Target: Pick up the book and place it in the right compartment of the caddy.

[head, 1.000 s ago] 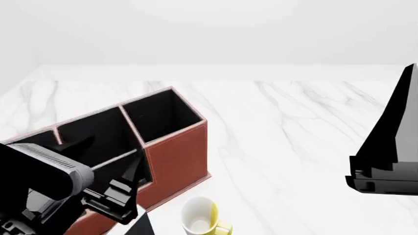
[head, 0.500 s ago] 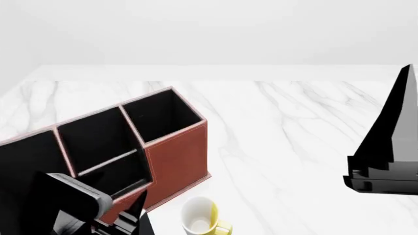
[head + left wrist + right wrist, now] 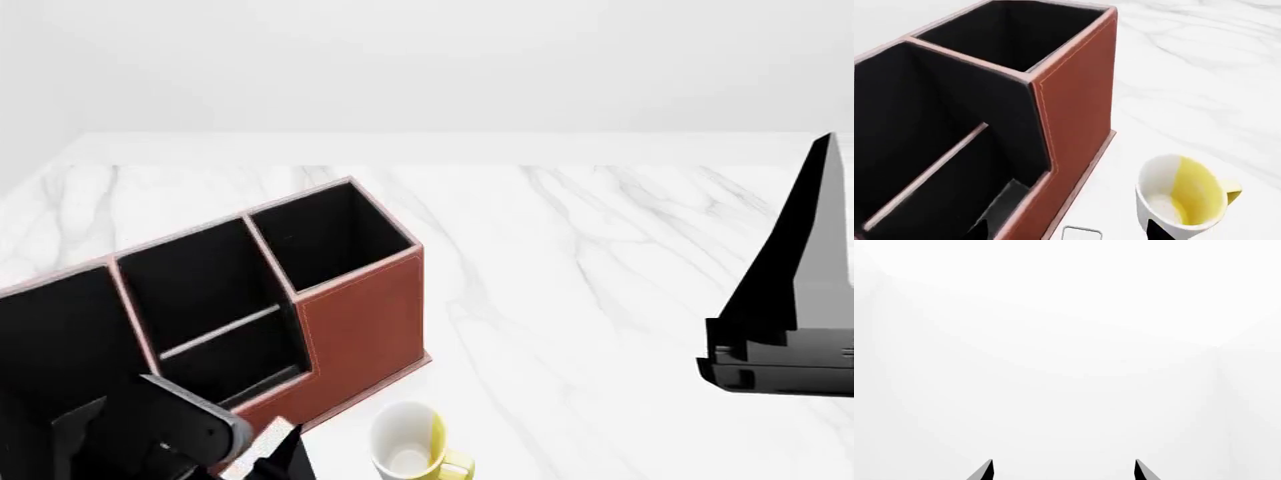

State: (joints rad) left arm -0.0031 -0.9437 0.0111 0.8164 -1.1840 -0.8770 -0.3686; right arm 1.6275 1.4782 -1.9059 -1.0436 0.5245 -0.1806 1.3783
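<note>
As far as the left wrist view shows, the book (image 3: 1081,233) is only a small pale-edged sliver at the picture's edge. It sits on the table just beside the caddy's front corner, between caddy and mug. Upright or flat: cannot tell.

Left gripper (image 3: 1067,231): fingertips spread wide, one over the caddy's low front wall, the other by the mug. The book sliver lies in the gap between them. Nothing grasped; jaws released.

Caddy (image 3: 360,322): red-brown outside, black inside, pale stitched edges, set at an angle on the table. The right compartment (image 3: 328,240) is the tallest end section; its inside shows only black. The middle section beside it has a pale divider running across it.

Mug (image 3: 407,442): white outside, yellow inside, handle yellow, lying on its side just in front of the caddy's tall end, apart from it.

Right gripper (image 3: 1064,471): two dark fingertips well apart, only white background between them. Released, holding nothing. In the head view it hangs at the far right, well apart from the caddy.

Table (image 3: 601,290): white marble with grey veins.
</note>
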